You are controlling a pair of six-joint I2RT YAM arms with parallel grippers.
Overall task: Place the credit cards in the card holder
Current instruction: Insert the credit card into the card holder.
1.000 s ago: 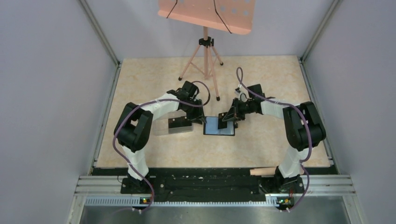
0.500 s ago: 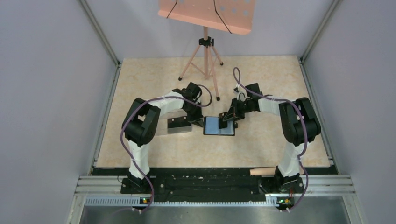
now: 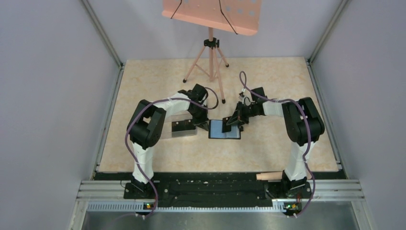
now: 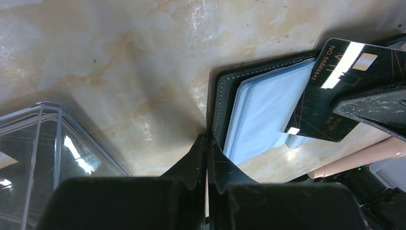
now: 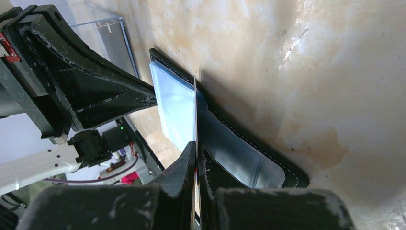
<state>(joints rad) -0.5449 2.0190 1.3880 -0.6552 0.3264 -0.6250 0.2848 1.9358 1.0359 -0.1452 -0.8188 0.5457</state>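
Overhead, the card holder is being shown lying open on the table, directly between the two grippers. The left gripper is being held closed at the holder's left edge. The right gripper is being poised over its right half, clamped on a credit card. Just left of the left gripper, a clear plastic box is being seen with a dark shape inside, apparently further cards.

Through the left wrist camera, the fingers are being pressed together with their tips at the holder's stitched border. Whether the leather is being pinched between them cannot be told. Beyond the tips, the black card is being presented tilted, its lower corner over the bluish-grey pockets.

Through the right wrist camera, the card is being viewed edge-on, pinched between the closed fingers and aimed down at the pockets just ahead of the tips. No card is being shown seated in any slot.

By judgement, the task is only being begun. This card is yet to be slid home, and whatever lies in the box is left to follow.
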